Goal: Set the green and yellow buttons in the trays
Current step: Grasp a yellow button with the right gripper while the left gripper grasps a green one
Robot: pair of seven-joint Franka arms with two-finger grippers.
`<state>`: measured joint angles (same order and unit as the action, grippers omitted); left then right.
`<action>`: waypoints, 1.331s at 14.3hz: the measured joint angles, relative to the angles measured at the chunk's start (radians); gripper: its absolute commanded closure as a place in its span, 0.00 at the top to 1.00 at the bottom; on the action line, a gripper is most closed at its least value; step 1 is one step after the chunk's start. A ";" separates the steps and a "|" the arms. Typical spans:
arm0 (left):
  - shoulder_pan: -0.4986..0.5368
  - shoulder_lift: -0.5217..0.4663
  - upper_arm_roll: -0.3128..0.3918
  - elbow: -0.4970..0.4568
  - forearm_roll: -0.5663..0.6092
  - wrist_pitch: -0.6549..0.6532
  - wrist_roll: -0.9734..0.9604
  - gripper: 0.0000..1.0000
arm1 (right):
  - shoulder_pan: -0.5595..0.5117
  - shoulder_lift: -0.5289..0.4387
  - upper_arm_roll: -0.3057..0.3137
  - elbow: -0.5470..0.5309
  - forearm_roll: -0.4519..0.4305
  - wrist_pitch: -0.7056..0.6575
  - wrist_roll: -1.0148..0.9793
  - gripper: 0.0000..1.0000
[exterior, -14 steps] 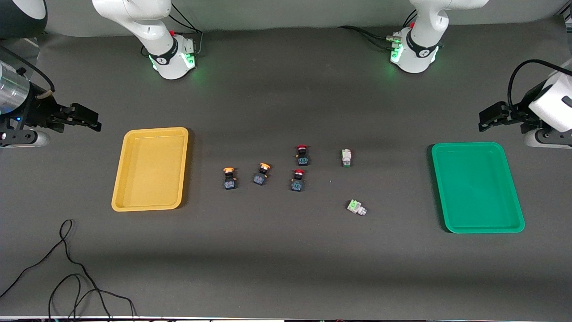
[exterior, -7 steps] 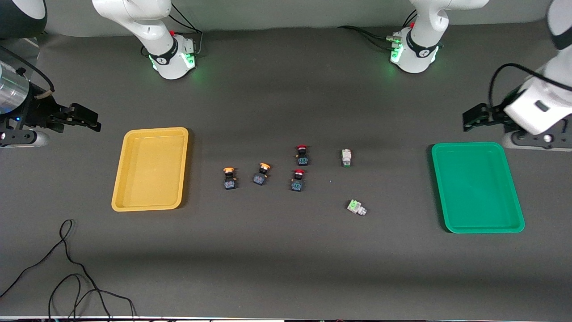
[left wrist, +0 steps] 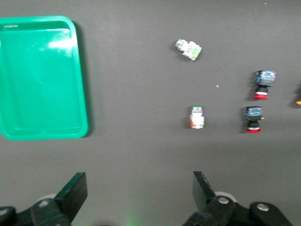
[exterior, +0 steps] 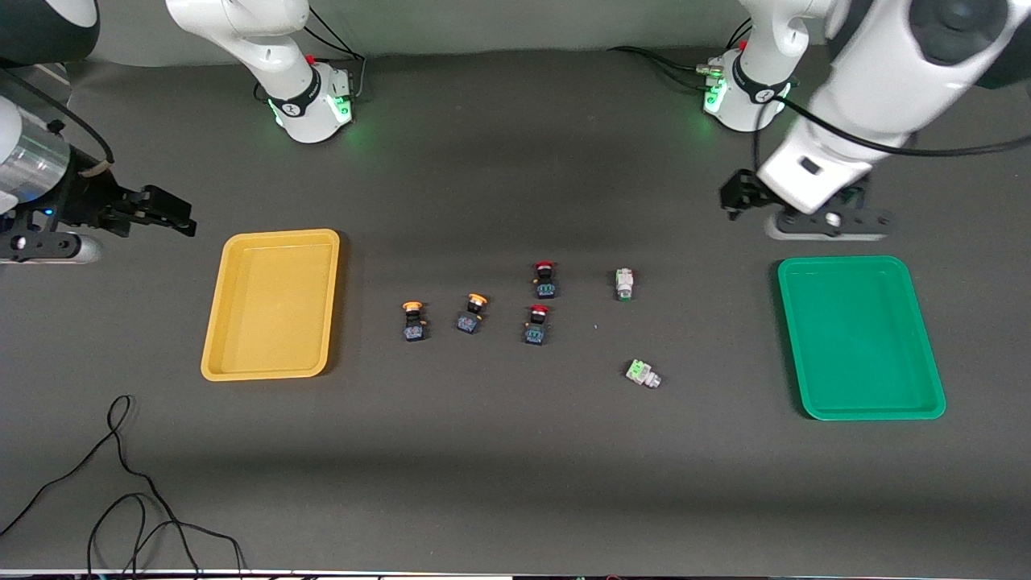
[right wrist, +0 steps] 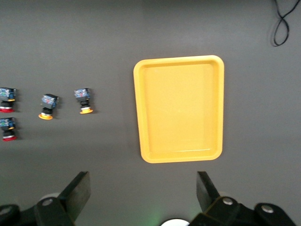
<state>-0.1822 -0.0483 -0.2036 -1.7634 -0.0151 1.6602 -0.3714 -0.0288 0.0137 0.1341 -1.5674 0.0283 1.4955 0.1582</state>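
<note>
Two green buttons (exterior: 623,283) (exterior: 642,372) lie on the table between the middle and the green tray (exterior: 860,337). Two yellow buttons (exterior: 414,321) (exterior: 472,313) lie beside the yellow tray (exterior: 270,304). My left gripper (exterior: 731,197) is open and empty, up over bare table near the green tray's corner. Its wrist view shows the gripper (left wrist: 139,193), the green tray (left wrist: 42,77) and both green buttons (left wrist: 197,117) (left wrist: 188,49). My right gripper (exterior: 181,216) is open and empty, beside the yellow tray at the right arm's end. Its wrist view shows the gripper (right wrist: 143,190), the yellow tray (right wrist: 179,108) and the yellow buttons (right wrist: 47,106) (right wrist: 83,100).
Two red-capped black switches (exterior: 544,279) (exterior: 536,324) lie between the yellow and green buttons. A loose black cable (exterior: 121,483) lies near the front camera at the right arm's end. The arm bases (exterior: 310,105) (exterior: 749,101) stand along the table's back edge.
My left arm has swung in from the table's end past the green tray toward the middle. My right gripper has shifted slightly toward the yellow tray. The buttons have not moved.
</note>
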 measured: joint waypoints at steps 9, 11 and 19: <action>-0.050 -0.005 -0.100 -0.326 0.000 0.397 -0.153 1.00 | 0.193 0.081 0.008 -0.098 0.010 0.131 0.246 1.00; -0.075 0.012 -0.103 -0.427 0.000 0.541 -0.185 1.00 | 0.237 0.110 0.009 -0.176 0.010 0.243 0.305 1.00; -0.090 0.255 -0.103 -0.492 0.003 0.811 -0.198 1.00 | 0.300 0.372 0.008 -0.263 0.049 0.539 0.395 1.00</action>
<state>-0.2721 0.2072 -0.3068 -2.2554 -0.0125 2.4716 -0.5695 0.2708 0.3861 0.1422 -1.8306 0.0768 2.0345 0.5530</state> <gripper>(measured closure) 0.000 0.000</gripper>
